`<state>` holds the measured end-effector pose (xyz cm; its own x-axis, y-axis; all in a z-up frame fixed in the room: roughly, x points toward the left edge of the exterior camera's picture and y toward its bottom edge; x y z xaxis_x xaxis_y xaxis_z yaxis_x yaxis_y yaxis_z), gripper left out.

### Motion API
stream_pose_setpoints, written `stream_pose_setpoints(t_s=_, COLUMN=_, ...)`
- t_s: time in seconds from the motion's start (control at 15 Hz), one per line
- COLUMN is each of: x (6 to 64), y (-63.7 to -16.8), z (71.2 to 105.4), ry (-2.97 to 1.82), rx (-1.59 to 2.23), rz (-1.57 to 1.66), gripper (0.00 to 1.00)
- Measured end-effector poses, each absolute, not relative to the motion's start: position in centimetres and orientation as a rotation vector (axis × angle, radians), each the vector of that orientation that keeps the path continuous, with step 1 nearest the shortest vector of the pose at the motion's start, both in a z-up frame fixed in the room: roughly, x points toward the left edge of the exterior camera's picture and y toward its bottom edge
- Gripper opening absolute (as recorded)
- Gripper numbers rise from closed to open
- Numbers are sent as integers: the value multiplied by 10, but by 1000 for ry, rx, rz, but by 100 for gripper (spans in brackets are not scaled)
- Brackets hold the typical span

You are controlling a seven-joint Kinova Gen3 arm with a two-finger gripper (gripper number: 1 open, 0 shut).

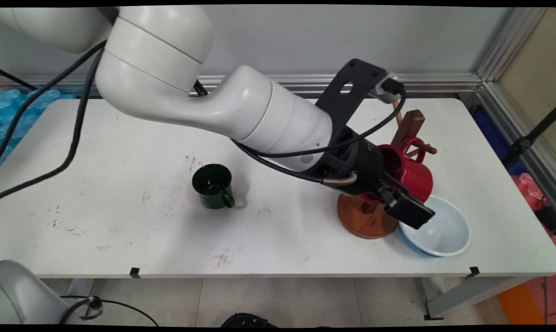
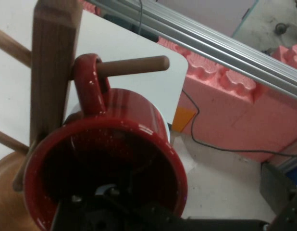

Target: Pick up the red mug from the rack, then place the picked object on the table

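**Figure. Arm at the mug stand, read from the near edge of the tabletop to the wall.**

- **Nearest:** The white, scuffed tabletop [image 1: 121,221] carries a shallow pale-blue bowl [image 1: 444,233] at its right near side. The bowl is upright and empty.
- **Stand base:** The round brown wooden base [image 1: 361,223] of a mug stand touches or sits just beside the bowl's left rim.
- **To the left:** A dark green enamel mug [image 1: 212,186] stands upright well apart from the stand. Its handle is turned toward the viewer.
- **Gripper:** The black two-finger gripper [image 1: 405,207] reaches in over the base and meets the lower rim of a glossy red enamel mug [image 1: 414,173].
- **Grip state:** In the hand view the gripper's linkage [image 2: 115,216] fills the mouth of the red mug [image 2: 105,163] from below. The fingers stand fully apart, and they do not have hold of the mug's wall.
- **Red mug:** It hangs tilted above the base, with its mouth toward the hand. Its red loop handle [image 2: 88,82] is threaded over a round wooden peg [image 2: 134,66].
- **Peg and post:** The peg juts from the stand's square upright post [image 2: 52,62], and its free end shows well past the loop. Other pegs leave the post on its far side.
- **Handling note:** As a judgement, the loop can clear the peg only along the peg's length. Any pull across that line would load the peg and tip the light stand toward the bowl.
- **Farthest:** Beyond the post [image 1: 409,124] an aluminium rail [image 1: 434,83] runs along the foot of the grey wall.
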<state>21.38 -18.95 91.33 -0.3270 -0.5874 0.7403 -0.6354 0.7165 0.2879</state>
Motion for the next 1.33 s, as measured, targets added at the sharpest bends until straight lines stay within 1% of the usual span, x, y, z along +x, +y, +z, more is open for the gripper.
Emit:
stream_pose_setpoints(t_s=0.27, x=211, y=-190, z=911, ry=-2004, rx=935, rz=62, gripper=100)
stream_pose_setpoints(t_s=0.33, x=211, y=-191, z=910, ry=-2000, rx=936, rz=64, gripper=0)
stream_pose_setpoints(t_s=1.0, x=210, y=-191, z=906, ry=-1984, rx=934, rz=63, gripper=0)
stream_pose_setpoints(t_s=1.33, x=211, y=-190, z=910, ry=-1987, rx=922, rz=61, gripper=0)
